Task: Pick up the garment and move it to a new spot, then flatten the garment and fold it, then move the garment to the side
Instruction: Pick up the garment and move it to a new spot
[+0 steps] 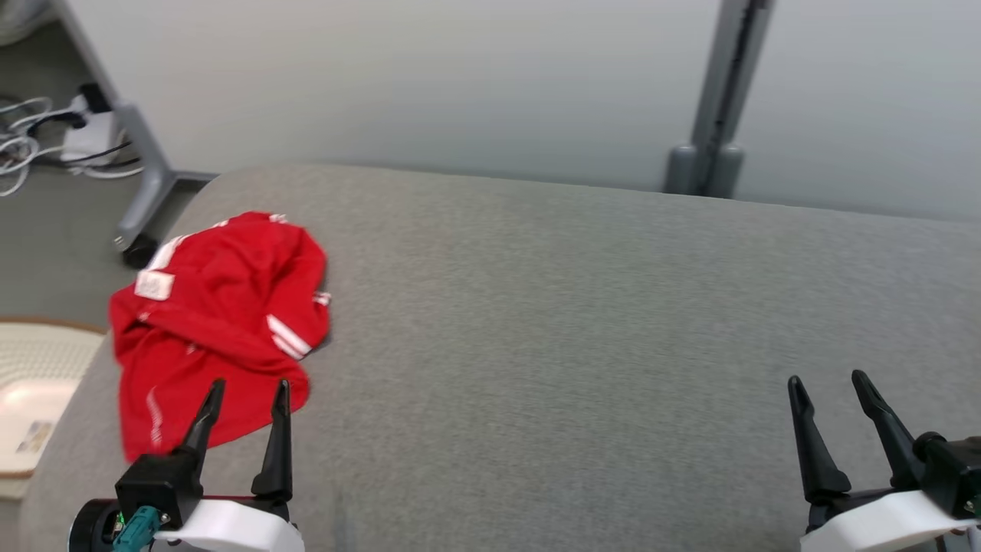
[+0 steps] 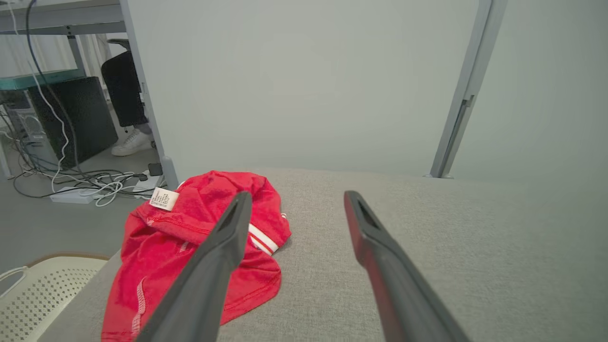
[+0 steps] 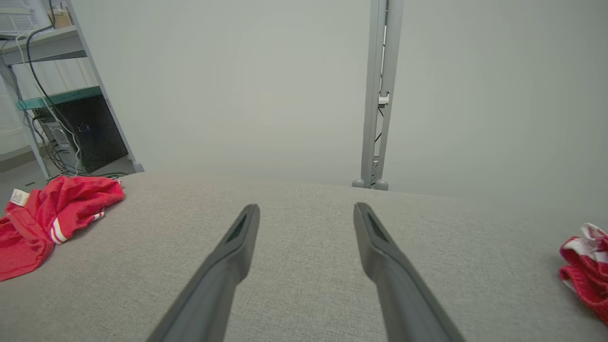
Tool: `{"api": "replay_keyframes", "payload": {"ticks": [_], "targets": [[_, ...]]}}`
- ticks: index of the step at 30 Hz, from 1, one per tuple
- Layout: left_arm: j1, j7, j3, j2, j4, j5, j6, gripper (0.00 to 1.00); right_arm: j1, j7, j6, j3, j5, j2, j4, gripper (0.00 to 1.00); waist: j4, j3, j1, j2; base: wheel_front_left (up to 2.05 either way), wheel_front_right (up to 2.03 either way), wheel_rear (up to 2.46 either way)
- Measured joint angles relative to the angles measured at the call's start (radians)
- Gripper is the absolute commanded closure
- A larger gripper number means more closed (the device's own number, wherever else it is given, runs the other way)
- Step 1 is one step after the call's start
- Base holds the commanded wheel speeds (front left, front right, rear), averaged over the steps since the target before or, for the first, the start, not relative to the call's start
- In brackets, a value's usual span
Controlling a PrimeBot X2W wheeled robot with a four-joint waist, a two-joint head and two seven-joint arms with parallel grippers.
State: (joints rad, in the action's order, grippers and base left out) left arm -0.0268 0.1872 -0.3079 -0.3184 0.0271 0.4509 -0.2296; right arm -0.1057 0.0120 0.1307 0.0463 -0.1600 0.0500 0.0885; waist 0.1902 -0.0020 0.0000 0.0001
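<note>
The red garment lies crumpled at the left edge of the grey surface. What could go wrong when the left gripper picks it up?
1. The garment sits at the edge of the grey surface; a push from the open left gripper might slide it off, toward the white perforated object below.
2. It is bunched, so the gripper may pinch several layers, making flattening harder.
3. Another red cloth lies on the right; it could crowd the new spot.
</note>
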Motion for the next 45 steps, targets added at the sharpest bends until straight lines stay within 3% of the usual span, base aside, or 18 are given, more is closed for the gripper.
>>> {"api": "replay_keyframes", "payload": {"ticks": [12, 20, 30, 36, 45], "targets": [[0.011, 0.037, 0.03, 0.006, 0.031, 0.016, -0.005, 0.0, 0.021, -0.005, 0.0, -0.061, -0.009, 0.0, 0.022, 0.0, 0.211, 0.013, 0.0, 0.0, 0.0, 0.0, 0.0], [0.007, 0.042, 0.028, 0.006, 0.034, 0.019, -0.005, 0.0, 0.019, -0.009, 0.0, -0.056, -0.008, -0.001, 0.03, 0.0, 0.264, 0.002, 0.0, 0.0, 0.0, 0.0, 0.0], [0.023, 0.051, 0.017, 0.025, 0.037, 0.024, -0.003, 0.0, 0.024, -0.026, 0.0, -0.063, 0.001, 0.0, 0.045, 0.0, 0.265, 0.024, 0.0, 0.0, 0.0, 0.0, 0.0], [0.141, 0.062, 0.031, 0.052, 0.057, 0.032, 0.022, 0.0, 0.065, -0.053, 0.0, -0.071, 0.012, 0.016, 0.078, 0.0, 0.231, 0.077, 0.0, 0.0, 0.0, 0.0, 0.0], [0.388, 0.069, 0.069, 0.076, 0.343, 0.086, 0.106, 0.0, 0.139, -0.083, 0.0, -0.067, 0.023, 0.055, 0.129, 0.0, 0.127, 0.226, 0.0, 0.0, 0.0, 0.0, 0.0]]}}
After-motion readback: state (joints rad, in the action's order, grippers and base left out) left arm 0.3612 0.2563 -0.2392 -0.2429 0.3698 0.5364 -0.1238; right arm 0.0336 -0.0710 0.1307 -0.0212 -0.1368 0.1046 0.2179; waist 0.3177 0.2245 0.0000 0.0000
